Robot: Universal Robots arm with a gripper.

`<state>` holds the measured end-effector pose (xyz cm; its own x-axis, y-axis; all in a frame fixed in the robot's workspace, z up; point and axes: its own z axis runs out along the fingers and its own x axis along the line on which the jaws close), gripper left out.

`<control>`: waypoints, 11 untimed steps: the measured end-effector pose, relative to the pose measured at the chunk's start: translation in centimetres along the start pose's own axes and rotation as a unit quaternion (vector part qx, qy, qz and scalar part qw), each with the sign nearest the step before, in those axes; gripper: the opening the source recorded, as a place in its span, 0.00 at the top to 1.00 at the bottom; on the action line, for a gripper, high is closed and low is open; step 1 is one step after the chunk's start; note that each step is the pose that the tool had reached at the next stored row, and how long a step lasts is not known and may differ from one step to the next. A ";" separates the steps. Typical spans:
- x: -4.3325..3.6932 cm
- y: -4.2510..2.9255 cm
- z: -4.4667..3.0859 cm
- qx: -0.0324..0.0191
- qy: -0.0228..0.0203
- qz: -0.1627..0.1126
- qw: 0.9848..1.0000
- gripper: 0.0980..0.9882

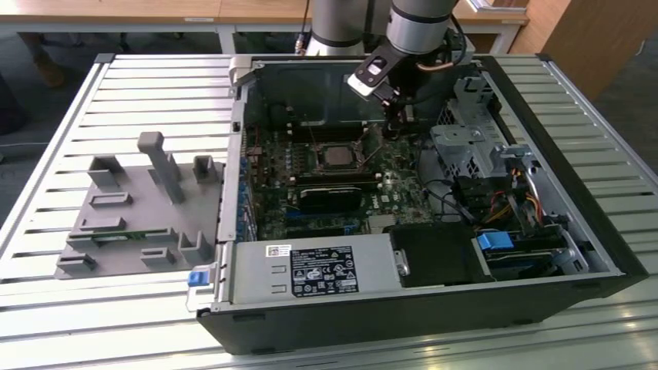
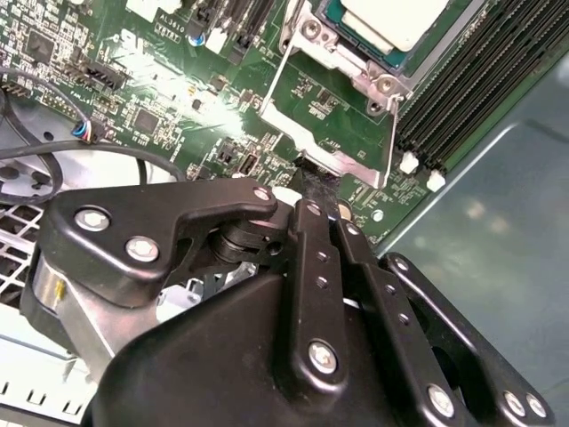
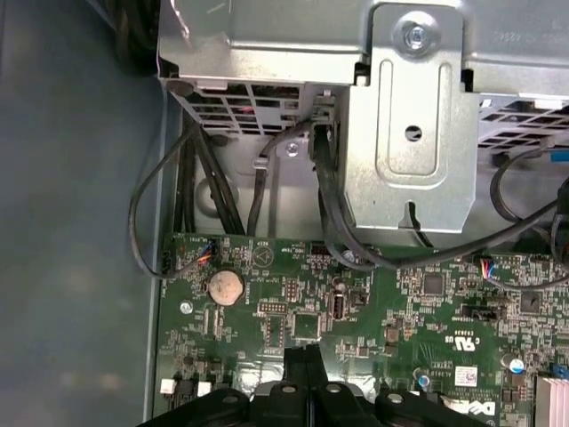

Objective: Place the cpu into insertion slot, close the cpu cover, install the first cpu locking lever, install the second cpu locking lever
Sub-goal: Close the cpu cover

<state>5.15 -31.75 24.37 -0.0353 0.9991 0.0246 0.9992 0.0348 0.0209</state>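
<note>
Cpu [image 2: 391, 22] seated in insertion slot [image 2: 311, 31] inside open computer case [image 1: 575, 231]; tool [image 2: 318, 178] pinched closed on raised cpu cover [image 2: 351, 160] edge.

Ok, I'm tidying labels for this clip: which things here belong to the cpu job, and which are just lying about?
Job: cpu, insertion slot, cpu cover, end effector.
Lying about: grey fixture, power supply, coin cell, metal bracket.

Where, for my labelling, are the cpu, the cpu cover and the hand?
cpu [image 2: 396, 20]: second wrist view, metal top.
cpu cover [image 2: 356, 165]: second wrist view, frame edge.
hand [image 3: 305, 354]: first wrist view, fingertips.
</note>
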 end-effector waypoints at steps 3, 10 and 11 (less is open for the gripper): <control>0.01 -0.18 0.00 0.000 0.000 0.000 1.000 0.99; 0.02 -0.59 -0.01 0.000 0.000 0.000 1.000 0.99; 0.02 -0.65 -0.01 0.000 0.000 0.000 1.000 0.99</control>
<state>4.50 -31.75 24.37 -0.0354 0.9991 0.0246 0.9992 0.0348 0.0209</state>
